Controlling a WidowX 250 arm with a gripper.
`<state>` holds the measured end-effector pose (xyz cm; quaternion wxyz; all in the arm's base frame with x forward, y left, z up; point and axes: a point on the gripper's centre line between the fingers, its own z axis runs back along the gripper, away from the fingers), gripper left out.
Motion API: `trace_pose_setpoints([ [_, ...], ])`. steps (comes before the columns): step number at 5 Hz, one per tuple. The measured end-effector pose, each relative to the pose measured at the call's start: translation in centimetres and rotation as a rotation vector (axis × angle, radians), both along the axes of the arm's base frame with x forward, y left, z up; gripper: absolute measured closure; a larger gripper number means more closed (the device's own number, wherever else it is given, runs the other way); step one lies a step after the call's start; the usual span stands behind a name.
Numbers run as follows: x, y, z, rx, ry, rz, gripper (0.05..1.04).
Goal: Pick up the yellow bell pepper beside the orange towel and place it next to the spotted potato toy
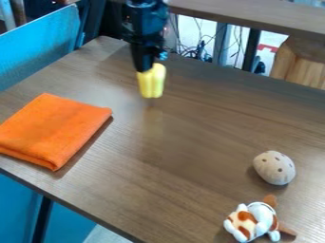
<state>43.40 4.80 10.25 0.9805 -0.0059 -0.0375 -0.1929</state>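
The black gripper (147,65) hangs over the back left part of the table, shut on a yellow popsicle-shaped toy (151,81). The toy hangs upright below it, its lower end a little above the wood. To the left lies a folded orange cloth (53,129), apart from the gripper. A beige spotted potato-like toy (275,168) rests at the right. Nearer the front right lies a small white, orange and brown plush animal (252,220).
The brown wooden table (171,156) has its front left edge running down below the cloth. Blue panels (41,45) stand beyond its left side. Behind the back edge are cables and another wooden surface (254,16).
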Motion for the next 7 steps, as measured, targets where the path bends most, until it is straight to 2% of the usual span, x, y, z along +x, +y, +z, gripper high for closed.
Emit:
trace_pose_setpoints([
  [1,0.1,-4.7,0.5,-0.017,0.031,-0.143,0.977],
  [2,-0.2,-9.1,-0.1,-0.013,0.032,-0.276,0.977],
  [3,-0.7,-12.6,-0.1,0.016,0.031,-0.386,0.977],
  [4,-1.1,-14.2,-0.7,0.058,0.049,-0.443,0.977],
  [5,-1.8,-14.2,-1.8,0.06,0.094,-0.447,0.977],
  [7,-2.6,-14.0,-2.2,0.059,0.129,-0.443,0.951],
])
